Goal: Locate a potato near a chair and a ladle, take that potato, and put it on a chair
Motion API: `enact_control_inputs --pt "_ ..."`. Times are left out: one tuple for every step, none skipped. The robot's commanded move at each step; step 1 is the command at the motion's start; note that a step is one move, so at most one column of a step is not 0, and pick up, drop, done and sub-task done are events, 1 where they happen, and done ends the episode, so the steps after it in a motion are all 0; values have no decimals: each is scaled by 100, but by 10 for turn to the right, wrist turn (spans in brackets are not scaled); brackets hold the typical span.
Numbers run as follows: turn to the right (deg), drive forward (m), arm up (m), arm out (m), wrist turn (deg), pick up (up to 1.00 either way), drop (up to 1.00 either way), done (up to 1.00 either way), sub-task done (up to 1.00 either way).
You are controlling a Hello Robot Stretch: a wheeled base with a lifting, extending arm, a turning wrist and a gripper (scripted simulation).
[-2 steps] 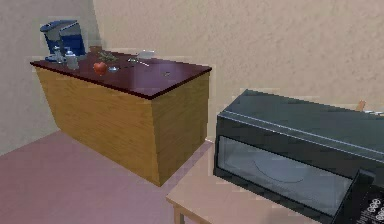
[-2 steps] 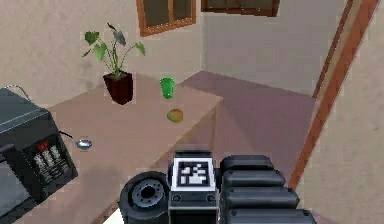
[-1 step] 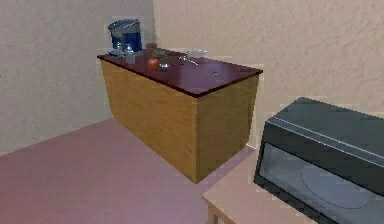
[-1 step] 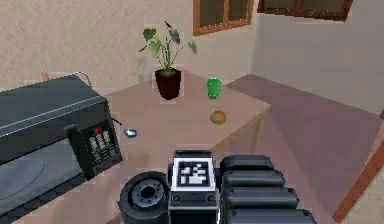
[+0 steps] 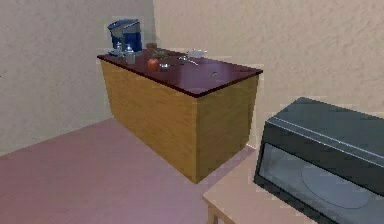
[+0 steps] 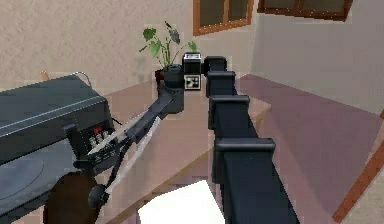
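Beside the microwave [image 6: 40, 115], a rounded dark-brown potato [image 6: 68, 202]

The table [image 5: 170, 112] has tan wood-grain sides and a dark maroon top; the microwave [image 5: 322, 150] is dark grey. The walls [image 5: 50, 70] are speckled beige, the floor [image 5: 90, 180] mauve, the houseplant [image 6: 160, 42] green.

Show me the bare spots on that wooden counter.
The dark red counter top is bare at its near end, from the silvery utensils to the corner. The far end is crowded: blue container, small red round thing, utensils.
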Motion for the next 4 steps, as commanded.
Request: enact_control_inputs --pt "0 0 0 0 450 0 0 0 0" --pt "0 0 0 0 450 0 0 0 0" --pt "0 0 0 0 360 0 0 0 0" --pt "0 0 -38 0 0 0 0 0 0"
